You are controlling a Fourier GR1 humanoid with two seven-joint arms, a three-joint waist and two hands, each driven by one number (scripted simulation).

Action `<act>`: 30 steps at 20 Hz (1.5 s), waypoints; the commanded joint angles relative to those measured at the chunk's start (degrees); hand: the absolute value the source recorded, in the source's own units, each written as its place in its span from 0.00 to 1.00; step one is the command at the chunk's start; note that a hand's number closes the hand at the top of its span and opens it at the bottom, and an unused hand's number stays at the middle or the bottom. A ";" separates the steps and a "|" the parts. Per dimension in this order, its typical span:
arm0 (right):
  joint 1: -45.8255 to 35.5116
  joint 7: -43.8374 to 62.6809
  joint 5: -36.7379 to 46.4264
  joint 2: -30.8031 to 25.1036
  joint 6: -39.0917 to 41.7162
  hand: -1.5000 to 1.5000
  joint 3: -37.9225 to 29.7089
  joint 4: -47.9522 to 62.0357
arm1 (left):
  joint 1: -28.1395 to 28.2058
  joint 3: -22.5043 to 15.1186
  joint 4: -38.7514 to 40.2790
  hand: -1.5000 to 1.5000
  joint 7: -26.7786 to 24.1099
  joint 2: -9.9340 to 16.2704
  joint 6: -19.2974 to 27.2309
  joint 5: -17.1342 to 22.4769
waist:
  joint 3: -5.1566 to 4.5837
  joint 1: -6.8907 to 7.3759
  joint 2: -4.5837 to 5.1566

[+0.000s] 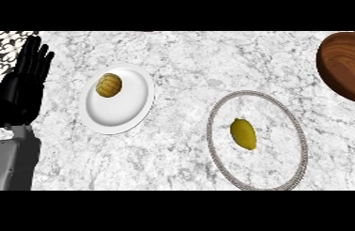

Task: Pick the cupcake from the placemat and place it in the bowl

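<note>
A yellow-green lemon-shaped item (pixel 243 134) lies in the middle of a round placemat (pixel 298 131) with a beaded grey rim, right of centre. Nothing that looks like a cupcake shows on the mat. A brown wooden bowl (pixel 339 65) sits at the far right edge, partly cut off by the view. My left hand (pixel 24 84) rests at the left edge, fingers straight and pointing up, holding nothing and well apart from the mat. My right hand does not show.
A white plate (pixel 128 110) lies left of centre with a small brown ribbed pastry (pixel 109 85) on its upper part. The counter is grey-white marble. A patterned patch (pixel 14 47) shows at the top left corner.
</note>
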 commanded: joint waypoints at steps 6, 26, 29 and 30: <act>-4.11 7.04 -3.35 6.63 0.38 0.00 -4.56 8.77 | -1.51 -0.20 1.27 0.50 -0.44 -0.81 0.29 0.11 | 0.08 0.10 0.40; 0.67 6.88 -23.40 -5.73 1.02 0.00 -25.54 13.25 | -1.55 -0.14 -0.45 0.50 0.71 -0.46 0.72 -0.05 | 0.64 -0.32 1.18; 2.50 6.08 -25.12 -8.15 4.41 0.00 -27.21 13.39 | -0.01 0.12 0.63 0.50 -1.95 -1.47 0.82 -0.13 | 0.62 -0.90 1.29; 3.73 5.07 -25.52 -9.23 5.88 0.00 -27.60 13.25 | 0.55 0.44 0.14 0.50 -1.34 -1.07 1.09 -0.27 | 0.69 -1.05 1.04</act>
